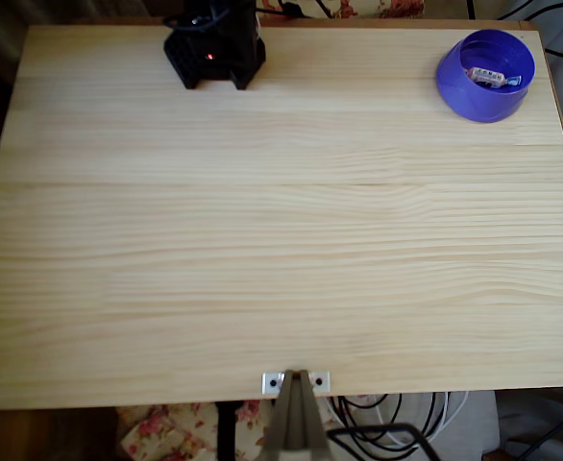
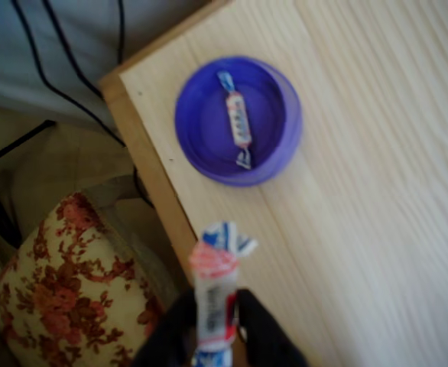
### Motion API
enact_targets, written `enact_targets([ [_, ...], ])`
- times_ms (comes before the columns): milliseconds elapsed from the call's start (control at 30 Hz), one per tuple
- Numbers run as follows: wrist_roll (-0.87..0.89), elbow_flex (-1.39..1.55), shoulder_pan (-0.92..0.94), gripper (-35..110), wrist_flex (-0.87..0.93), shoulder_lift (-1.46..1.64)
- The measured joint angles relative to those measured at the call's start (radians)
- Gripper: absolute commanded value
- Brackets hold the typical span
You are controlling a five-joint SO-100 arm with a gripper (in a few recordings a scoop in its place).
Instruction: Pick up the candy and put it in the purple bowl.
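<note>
In the wrist view my gripper point(image 2: 212, 310) is shut on a candy point(image 2: 218, 279) in a red, white and blue wrapper, held upright between the dark fingers. It hangs above the table's edge, short of the purple bowl point(image 2: 197, 149). Another wrapped candy point(image 2: 238, 122) lies inside that bowl. In the overhead view the purple bowl point(image 1: 454, 91) stands at the table's far right corner with a candy point(image 1: 493, 77) in it.
The arm's black base point(image 1: 214, 43) sits at the far edge of the wooden table point(image 1: 262, 240). A metal bracket point(image 1: 296, 382) is fixed at the near edge. Beyond the table's edge lie a floral cushion point(image 2: 63, 290) and black cables point(image 2: 63, 61).
</note>
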Motion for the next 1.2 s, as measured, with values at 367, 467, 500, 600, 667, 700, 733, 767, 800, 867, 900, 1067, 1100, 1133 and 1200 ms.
enact_targets([
  [367,-0.101,0.000,0.009,-1,-0.173,-0.206],
  [467,-0.117,0.000,0.021,-1,-0.216,-0.225],
  [500,-0.118,0.000,0.028,-1,-0.236,-0.230],
  [600,-0.118,0.000,0.029,-1,-0.293,-0.239],
  [667,-0.118,0.002,0.025,-1,-0.334,-0.241],
  [700,-0.118,0.002,0.021,-1,-0.356,-0.242],
  [733,-0.114,0.011,0.021,-1,-0.374,-0.247],
  [767,-0.114,0.018,0.023,-1,-0.391,-0.255],
  [800,-0.112,0.020,0.023,-1,-0.407,-0.268],
  [867,-0.106,0.020,0.021,0,-0.431,-0.302],
  [900,-0.100,0.020,0.020,0,-0.446,-0.322],
  [1067,-0.087,0.020,0.015,3,-0.491,-0.385],
  [1100,-0.081,0.020,0.011,4,-0.497,-0.388],
  [1133,-0.078,0.020,0.009,5,-0.506,-0.388],
  [1200,-0.078,0.020,0.003,6,-0.518,-0.391],
])
